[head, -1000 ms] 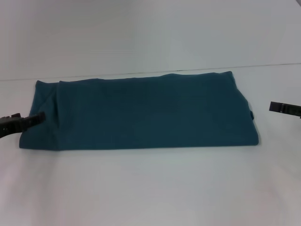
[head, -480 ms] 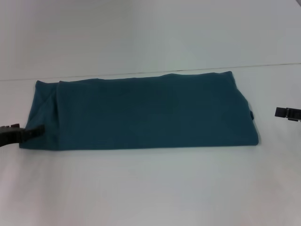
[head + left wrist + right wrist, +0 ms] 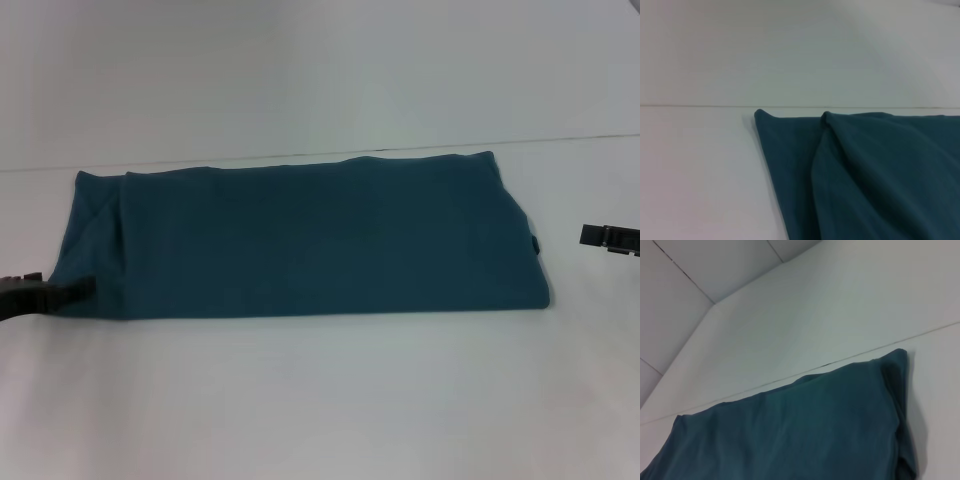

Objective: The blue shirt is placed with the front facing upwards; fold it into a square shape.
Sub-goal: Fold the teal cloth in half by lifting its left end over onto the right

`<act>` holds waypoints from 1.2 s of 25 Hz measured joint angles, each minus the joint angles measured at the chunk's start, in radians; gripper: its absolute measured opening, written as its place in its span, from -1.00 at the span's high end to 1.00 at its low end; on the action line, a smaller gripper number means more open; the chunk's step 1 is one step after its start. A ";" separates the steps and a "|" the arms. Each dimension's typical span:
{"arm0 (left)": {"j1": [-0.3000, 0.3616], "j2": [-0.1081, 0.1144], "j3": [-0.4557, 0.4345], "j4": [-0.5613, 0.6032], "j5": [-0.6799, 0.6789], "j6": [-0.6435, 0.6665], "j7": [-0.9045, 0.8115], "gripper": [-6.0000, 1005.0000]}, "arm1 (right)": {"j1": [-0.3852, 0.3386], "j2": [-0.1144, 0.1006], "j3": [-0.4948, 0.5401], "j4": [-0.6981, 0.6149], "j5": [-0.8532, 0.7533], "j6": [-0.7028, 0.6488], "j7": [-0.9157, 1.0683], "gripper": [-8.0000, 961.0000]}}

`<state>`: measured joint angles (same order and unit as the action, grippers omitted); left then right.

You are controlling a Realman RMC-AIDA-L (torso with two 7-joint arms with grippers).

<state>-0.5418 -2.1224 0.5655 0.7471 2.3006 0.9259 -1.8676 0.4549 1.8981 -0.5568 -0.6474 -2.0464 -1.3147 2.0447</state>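
The dark teal-blue cotton T-shirt (image 3: 300, 235) is lying flat on the plain white tabletop (image 3: 320, 400), already folded into a long horizontal band with only plain fabric facing up. It's stretching across most of the middle of the tabletop, a bit closer to the robot's left side. At its left end a narrower flap is sitting under the main layer, which you can see in the left wrist view too, where one fold of the shirt (image 3: 880, 175) is overlapping another. The right wrist view is showing the shirt's (image 3: 790, 430) far right corner, edges stacked a little unevenly.

The left gripper (image 3: 85, 288) is sitting low at the shirt's near-left corner, its dark tip touching or just overlapping the cloth edge. It's not pinching the fabric, but honestly can't tell from here if its fingers are open or closed, it's just a dark shape.

The right gripper (image 3: 588, 236) is hanging at the right edge of the head view, apart from the shirt's right end, not touching it. Can't tell the state of its fingers either.
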 joint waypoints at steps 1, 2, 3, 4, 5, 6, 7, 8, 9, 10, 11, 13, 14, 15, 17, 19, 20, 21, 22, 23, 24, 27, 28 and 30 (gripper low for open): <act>0.000 0.000 0.000 0.000 0.002 0.000 0.000 -0.68 | 0.001 0.000 0.000 0.000 0.000 0.000 0.000 -0.53; 0.000 0.000 0.001 0.000 0.002 0.000 0.000 -0.68 | 0.001 0.001 0.000 0.000 0.000 0.000 -0.001 -0.53; 0.000 0.000 0.002 0.000 0.002 0.000 -0.002 -0.68 | 0.001 0.001 0.000 0.000 0.000 0.000 -0.001 -0.53; 0.000 0.000 0.003 0.000 0.002 0.001 -0.003 -0.68 | 0.001 0.001 0.000 0.000 0.000 0.000 -0.001 -0.53; 0.000 0.000 0.003 0.001 0.003 0.003 -0.004 -0.68 | 0.001 0.001 0.000 0.000 0.000 0.000 -0.001 -0.53; 0.000 -0.001 0.004 0.002 0.004 0.006 -0.004 -0.68 | 0.001 0.001 0.000 0.000 0.000 0.000 -0.001 -0.53; 0.000 -0.001 0.006 0.003 0.005 0.009 -0.005 -0.68 | 0.002 0.001 0.000 0.000 0.000 0.000 -0.001 -0.53; 0.000 -0.001 0.008 0.003 0.006 0.010 -0.005 -0.66 | 0.002 0.001 0.000 0.000 0.000 0.000 -0.001 -0.53; -0.001 -0.001 0.012 0.004 0.012 0.011 -0.005 -0.64 | 0.003 0.001 0.000 0.000 0.000 0.000 -0.001 -0.53; -0.001 -0.001 0.014 0.005 0.018 0.011 -0.005 -0.62 | 0.003 0.001 0.000 0.000 0.000 0.000 -0.001 -0.53; -0.002 -0.001 0.016 0.005 0.027 0.011 -0.006 -0.61 | 0.003 0.001 0.000 0.000 0.000 0.000 -0.001 -0.53; -0.003 -0.002 0.026 0.008 0.047 0.003 -0.014 -0.57 | 0.003 0.001 0.000 0.000 0.002 0.000 -0.001 -0.52; -0.003 -0.003 0.031 0.010 0.051 -0.002 -0.019 -0.55 | 0.003 0.001 0.000 0.000 0.002 0.001 -0.001 -0.52; -0.002 -0.003 0.033 0.012 0.051 -0.004 -0.022 -0.53 | 0.003 0.001 0.000 0.000 0.003 0.003 -0.001 -0.52; -0.001 -0.004 0.033 0.019 0.050 -0.007 -0.024 -0.49 | 0.003 0.001 0.000 0.000 0.003 0.007 -0.001 -0.52; 0.000 -0.004 0.034 0.024 0.049 -0.007 -0.024 -0.46 | 0.003 0.002 0.000 0.000 0.004 0.009 -0.001 -0.52; -0.001 -0.005 0.034 0.025 0.050 -0.007 -0.024 -0.44 | 0.002 0.002 0.001 0.000 0.004 0.010 -0.002 -0.52; -0.001 -0.005 0.034 0.026 0.051 -0.007 -0.024 -0.42 | 0.002 0.002 0.002 0.001 0.005 0.012 -0.002 -0.52; -0.002 -0.005 0.034 0.026 0.052 -0.007 -0.024 -0.40 | 0.002 0.002 0.002 0.002 0.005 0.014 -0.003 -0.52; -0.003 -0.005 0.035 0.025 0.053 -0.008 -0.024 -0.38 | 0.002 0.002 0.003 0.003 0.005 0.017 -0.004 -0.52; -0.004 -0.005 0.036 0.025 0.054 -0.008 -0.024 -0.36 | 0.002 0.002 0.003 0.004 0.005 0.019 -0.004 -0.52; -0.006 -0.005 0.044 0.023 0.055 -0.008 -0.024 -0.07 | 0.002 0.003 0.003 0.007 0.005 0.022 -0.005 -0.52; -0.007 -0.005 0.050 0.022 0.055 -0.008 -0.025 0.03 | 0.002 0.004 0.003 0.008 0.005 0.022 -0.005 -0.52; -0.007 -0.005 0.051 0.022 0.056 -0.008 -0.025 0.26 | 0.002 0.005 0.003 0.009 0.004 0.023 -0.006 -0.52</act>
<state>-0.5492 -2.1276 0.6166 0.7688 2.3562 0.9175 -1.8924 0.4572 1.9027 -0.5537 -0.6387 -2.0420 -1.2913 2.0388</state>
